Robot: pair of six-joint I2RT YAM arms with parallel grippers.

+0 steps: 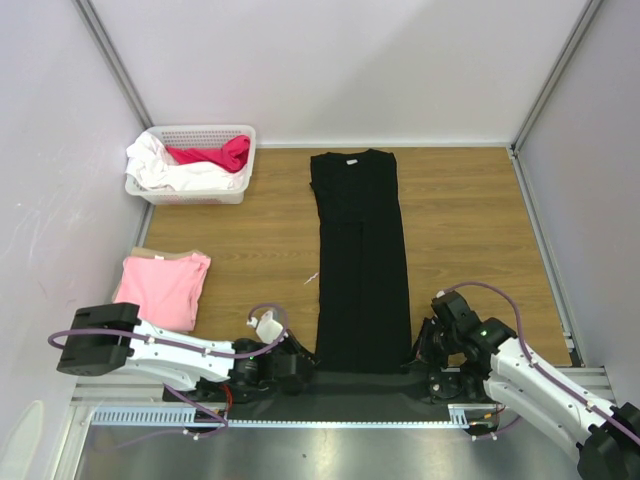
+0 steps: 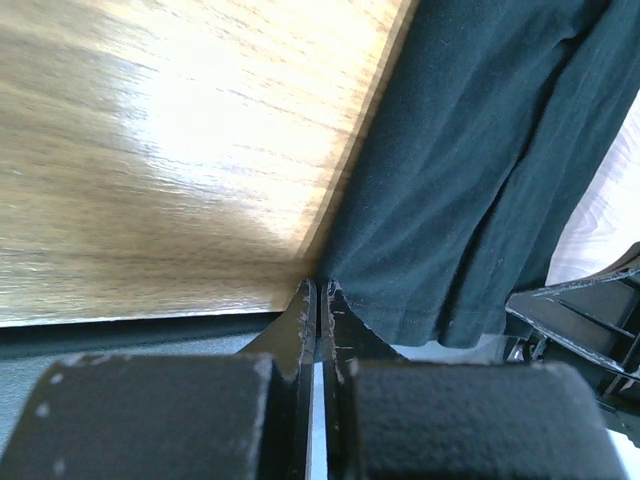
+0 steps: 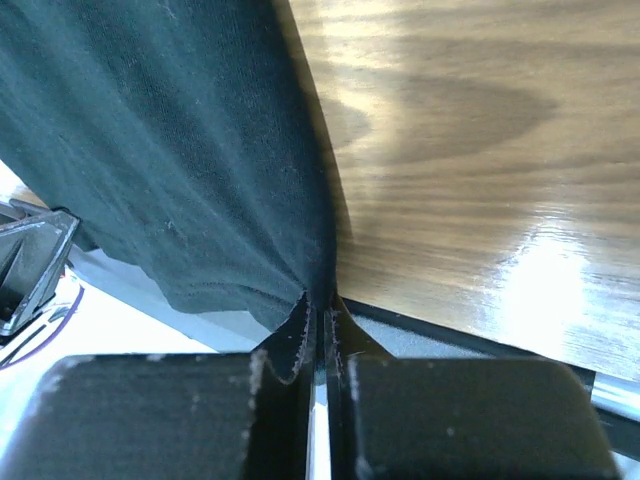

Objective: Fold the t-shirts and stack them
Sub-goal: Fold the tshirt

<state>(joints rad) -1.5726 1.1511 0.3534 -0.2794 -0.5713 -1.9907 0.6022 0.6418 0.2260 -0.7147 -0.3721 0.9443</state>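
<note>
Long black cloth t-shirt (image 1: 360, 250), long axis running near to far, near hem corners pinched: right by closed right hand (image 3: 320, 300), left seemingly by closed left hand (image 2: 318, 288).

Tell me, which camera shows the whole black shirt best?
The top camera: the black t-shirt lies there whole, folded into a long strip. The wrist cameras show only its near corners, pinched in the left gripper and right gripper.

The wooden table (image 1: 470, 230) carries a black t-shirt (image 1: 360, 260) folded into a long strip at centre (collar uppermost), a folded pink t-shirt (image 1: 162, 288) at left, and a white basket (image 1: 200, 131) at upper left.
</note>
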